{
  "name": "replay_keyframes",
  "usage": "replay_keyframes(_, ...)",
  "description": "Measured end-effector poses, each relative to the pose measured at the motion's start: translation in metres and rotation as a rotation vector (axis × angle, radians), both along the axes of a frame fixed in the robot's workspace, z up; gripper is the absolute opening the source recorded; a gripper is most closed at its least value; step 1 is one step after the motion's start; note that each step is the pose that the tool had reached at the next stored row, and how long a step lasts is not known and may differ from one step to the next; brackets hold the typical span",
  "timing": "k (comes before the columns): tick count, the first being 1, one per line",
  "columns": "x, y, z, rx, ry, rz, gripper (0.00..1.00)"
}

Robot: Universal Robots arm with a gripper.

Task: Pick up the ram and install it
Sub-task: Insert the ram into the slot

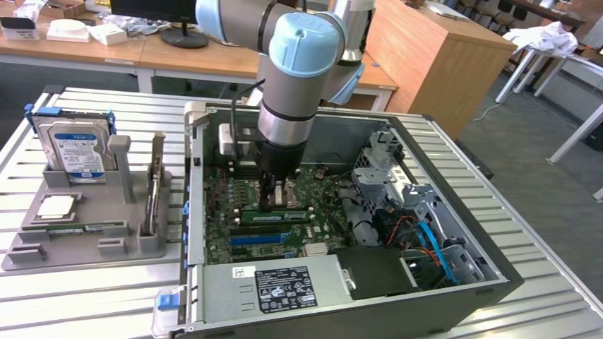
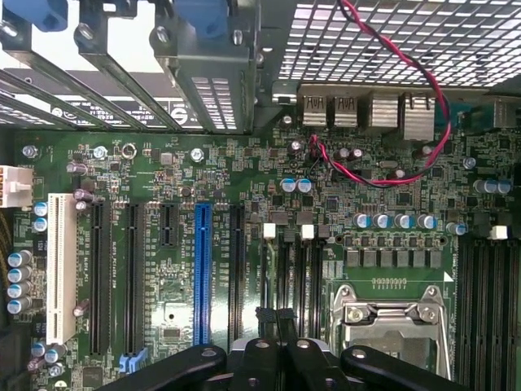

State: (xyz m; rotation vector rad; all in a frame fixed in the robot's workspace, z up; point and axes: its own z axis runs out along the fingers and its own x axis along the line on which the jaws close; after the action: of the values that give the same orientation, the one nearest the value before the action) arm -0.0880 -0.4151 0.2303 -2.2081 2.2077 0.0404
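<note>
The ram [image 1: 287, 215], a long green stick, stands on edge across the motherboard inside the open computer case [image 1: 471, 233]. My gripper [image 1: 275, 205] reaches straight down into the case, and its dark fingertips meet the stick's top edge near its middle. In the wrist view the black fingers [image 2: 262, 358] lie pressed together, so the gripper [image 2: 277, 322] is shut, right over the narrow black memory slots [image 2: 289, 269] beside the processor socket [image 2: 391, 318]. The fingers hide the stick there, and I cannot tell whether they pinch it or only rest on it.
A grey holder tray [image 1: 56, 247] on the exterior view's left carries a hard drive [image 1: 75, 148] and a square silver chip [image 1: 55, 206]. The power supply [image 1: 273, 282], a drive cage [image 1: 386, 169] and a red-black cable [image 2: 383, 179] crowd the case.
</note>
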Motion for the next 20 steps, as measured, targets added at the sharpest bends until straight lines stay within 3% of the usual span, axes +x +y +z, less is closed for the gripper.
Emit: replay_keyframes(20, 0.0, 0.0, -0.0046, 0.0001, 0.0, 0.0, 0.1)
